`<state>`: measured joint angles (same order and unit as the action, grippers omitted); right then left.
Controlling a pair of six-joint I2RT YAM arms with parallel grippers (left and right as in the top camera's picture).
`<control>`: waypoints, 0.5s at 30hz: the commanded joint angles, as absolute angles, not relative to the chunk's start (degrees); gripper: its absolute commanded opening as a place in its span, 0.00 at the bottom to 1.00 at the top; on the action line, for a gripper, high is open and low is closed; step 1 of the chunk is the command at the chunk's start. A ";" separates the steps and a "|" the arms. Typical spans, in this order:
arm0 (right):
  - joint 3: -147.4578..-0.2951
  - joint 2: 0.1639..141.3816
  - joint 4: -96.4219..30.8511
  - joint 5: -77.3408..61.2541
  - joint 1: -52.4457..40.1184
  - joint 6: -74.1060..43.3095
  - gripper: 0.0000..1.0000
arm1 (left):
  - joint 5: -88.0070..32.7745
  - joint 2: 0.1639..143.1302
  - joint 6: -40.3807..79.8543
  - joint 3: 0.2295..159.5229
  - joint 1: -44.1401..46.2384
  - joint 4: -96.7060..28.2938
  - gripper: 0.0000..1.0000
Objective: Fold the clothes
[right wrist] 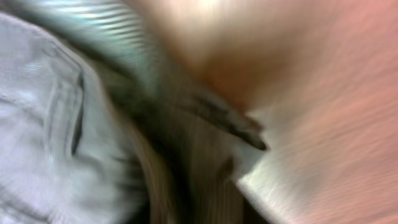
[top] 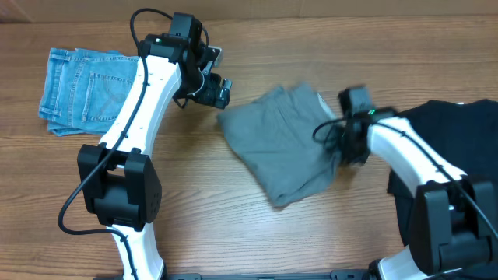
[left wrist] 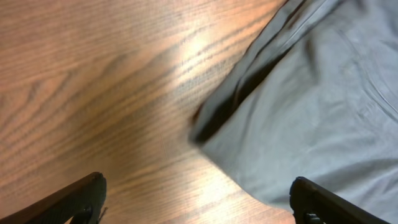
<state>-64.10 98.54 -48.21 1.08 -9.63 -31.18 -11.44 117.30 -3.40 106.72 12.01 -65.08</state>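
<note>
- While both my arms reached over the wooden table [top: 194, 210], the clothes [top: 284, 144], one grey garment, lay in a loose, crumpled heap near the middle of it, between my two grippers.
- My left gripper [top: 220, 92] stood just beside the far left corner of the grey cloth, over bare wood.
- Its fingers [left wrist: 68, 200] were spread wide, one in each lower corner of the left wrist view, and nothing was between them.
- In that view the edge of the cloth ran across the right half, with a dark shadow under its fold.
- My right gripper [top: 348, 141] was at the right edge of the clothes, and from above I could not tell if it touched the cloth.
- The right wrist view was much blurred: grey cloth with a stitched pocket filled the left part, and wood the right part.
- I could not tell if the right fingers were spread or pinching the cloth.
- Folded light-blue jeans [top: 82, 85] lay at the far left, well apart from the clothes.
- A black garment [top: 455, 144] lay at the right side, partly under my right arm.
</note>
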 commanded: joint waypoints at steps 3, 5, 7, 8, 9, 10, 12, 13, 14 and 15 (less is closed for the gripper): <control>-79.20 97.97 -56.55 5.17 -9.19 -22.02 0.72 | -14.85 116.92 -6.39 105.10 14.04 -62.17 1.00; -82.13 97.97 -60.88 2.07 -9.19 -22.04 0.74 | -17.87 116.92 -8.47 103.09 14.81 -60.88 1.00; -83.72 97.97 -65.17 -2.87 -9.19 -22.06 0.74 | -17.93 116.99 -9.91 100.99 15.62 -59.42 1.00; -83.70 97.97 -66.65 -5.85 -9.19 -22.09 0.74 | -17.56 117.01 -11.22 99.48 16.14 -58.19 1.00; -83.57 98.02 -68.73 -10.11 -9.21 -22.06 0.74 | -16.95 117.01 -12.53 97.65 16.62 -56.60 1.00; -83.44 98.06 -69.47 -11.84 -9.21 -22.06 0.74 | -16.49 117.01 -12.95 96.64 16.86 -55.57 1.00; -82.41 98.06 -71.42 -17.12 -9.39 -22.06 0.72 | -15.25 117.01 -12.93 93.25 17.43 -51.88 0.98; -81.56 98.06 -71.70 -18.61 -9.65 -22.06 0.69 | -15.31 117.01 -12.91 92.33 17.56 -50.89 0.95; -80.97 98.06 -71.68 -19.40 -9.76 -22.09 0.68 | -15.38 117.01 -12.91 91.20 17.69 -50.02 0.89; -79.77 98.06 -71.66 -20.99 -10.07 -22.09 0.68 | -15.55 117.01 -12.95 90.72 17.72 -50.11 0.79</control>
